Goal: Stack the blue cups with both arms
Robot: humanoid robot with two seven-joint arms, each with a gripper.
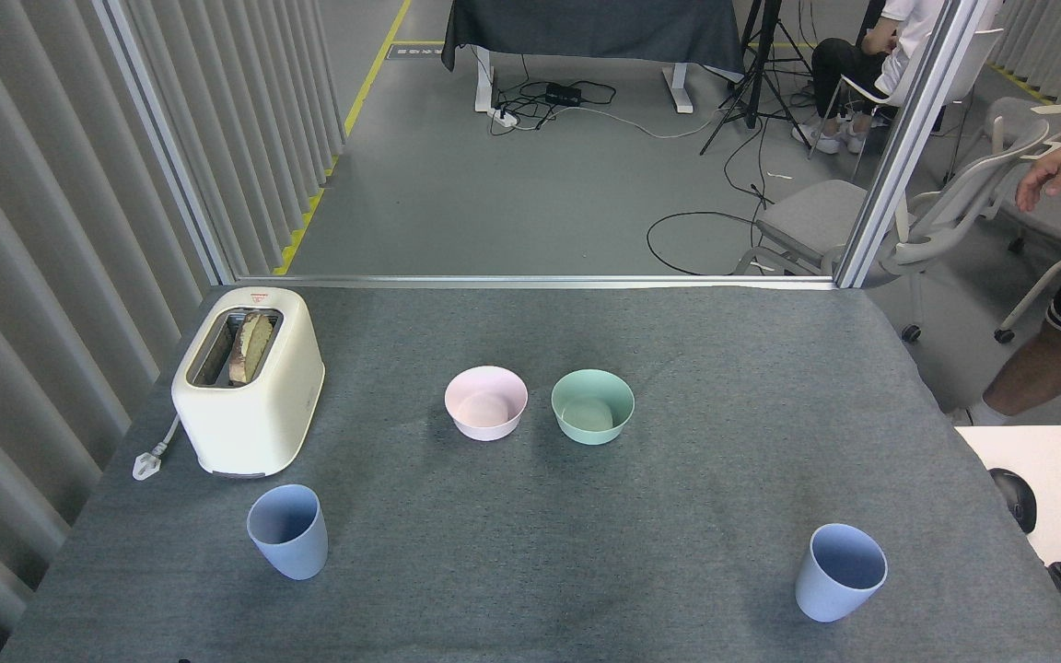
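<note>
Oddly, neither tool is in view, so whether each is released or clenched can't be told. Both cups stand upright, well apart on the counter (530,552): left blue cup (287,532) likely nearer the left arm, right blue cup (839,572) the right.

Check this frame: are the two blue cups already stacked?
No. One blue cup stands near the toaster, the other blue cup far right.
</note>
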